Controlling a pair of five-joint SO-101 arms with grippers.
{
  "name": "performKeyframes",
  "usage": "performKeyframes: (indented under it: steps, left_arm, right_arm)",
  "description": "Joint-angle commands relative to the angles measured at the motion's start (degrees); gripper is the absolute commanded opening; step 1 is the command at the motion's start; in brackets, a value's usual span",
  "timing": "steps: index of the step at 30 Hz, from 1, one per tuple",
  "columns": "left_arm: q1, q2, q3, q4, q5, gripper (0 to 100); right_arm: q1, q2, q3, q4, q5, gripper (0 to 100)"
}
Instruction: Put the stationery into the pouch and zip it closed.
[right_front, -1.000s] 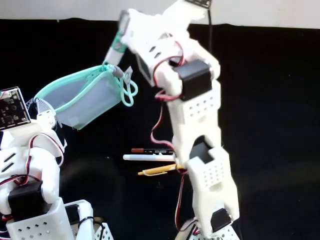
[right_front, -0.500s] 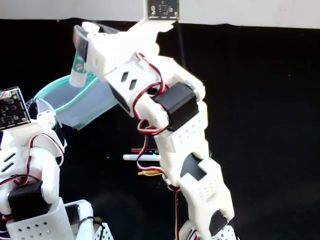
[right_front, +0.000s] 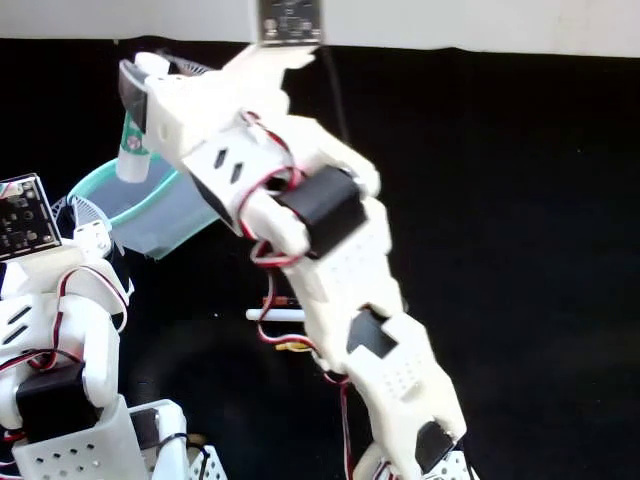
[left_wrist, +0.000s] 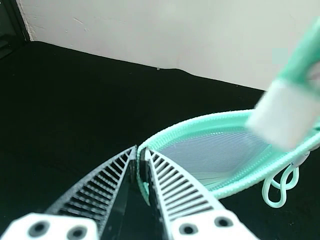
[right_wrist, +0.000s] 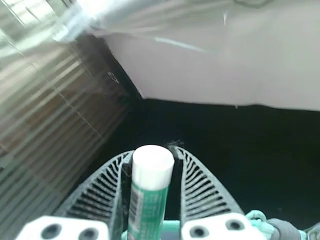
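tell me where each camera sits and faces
high view: fixed off the arms, looking down on both arms, pouch, pens
left wrist view: on left arm, facing along left gripper shut on pouch rim
right wrist view: on right arm, facing along right gripper shut on glue stick
shared: high and left wrist views both show pouch and glue stick

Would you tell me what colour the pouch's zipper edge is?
The zipper edge is mint green, clearest in the left wrist view.

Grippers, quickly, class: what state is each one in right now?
Left gripper: shut on the pouch rim.
Right gripper: shut on the glue stick.
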Motion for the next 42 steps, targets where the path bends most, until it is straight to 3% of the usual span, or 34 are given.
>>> performKeyframes:
  steps: [1, 29, 36, 40, 42]
  left_arm:
    - [-0.4, 0.31, 0.4, 0.53, 0.09, 1]
    - [-0.57, 0.31, 3.65, 0.18, 0.09, 1]
    - [-0.48, 0.31, 3.65, 0.18, 0.09, 1]
    - [-0.48, 0.31, 3.65, 0.18, 0.09, 1]
    - [-0.48, 0.31, 3.65, 0.18, 0.09, 1]
  right_arm:
    - [-0.48, 0.4, -5.93, -1.27, 0.62, 0.5]
    - [-0.4, 9.27, -5.76, 2.86, 0.7, 0.5]
    - [-3.21, 8.84, -5.76, 5.58, 0.97, 0.5]
    - [-6.37, 6.55, -5.67, 12.7, 9.49, 1.7]
    - [-6.99, 4.97, -5.67, 15.16, 15.47, 7.9]
